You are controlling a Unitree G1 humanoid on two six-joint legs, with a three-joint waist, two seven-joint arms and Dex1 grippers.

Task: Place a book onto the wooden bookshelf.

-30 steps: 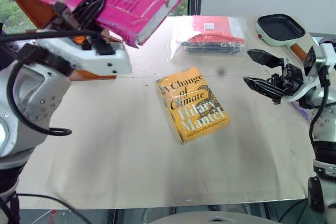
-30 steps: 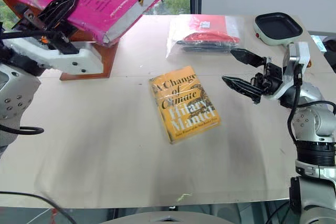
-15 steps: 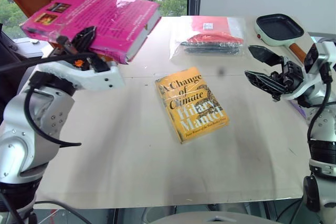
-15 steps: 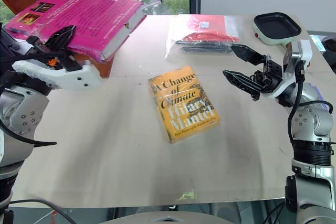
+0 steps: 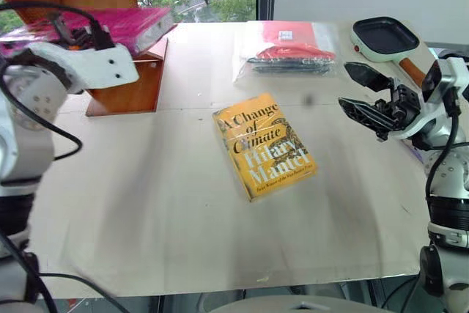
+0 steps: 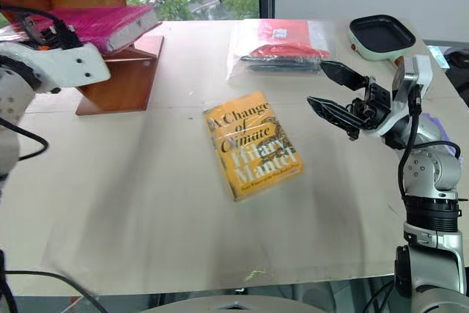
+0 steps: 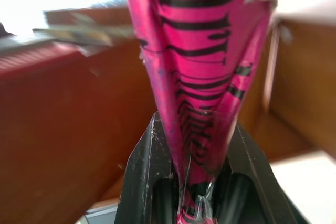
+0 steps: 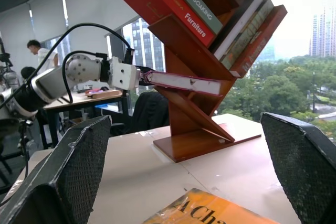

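While the left gripper (image 7: pixel 191 203) is clamped on the book (image 8: pixel 181 83) by one edge, holding it level over the wooden bookshelf (image 8: pixel 210 124) board, the right gripper (image 5: pixel 368 100) hangs open-jawed and empty beside the table (image 5: pixel 168 210).

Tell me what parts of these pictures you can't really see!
- Pink book: blurred in the left eye view; its near end is behind the left end effector.
- Wooden bookshelf: top cut off by the frame edge.
- Pink book's title: cropped and smeared in the left wrist view.
- Yellow book: cut by the right wrist view's edge.
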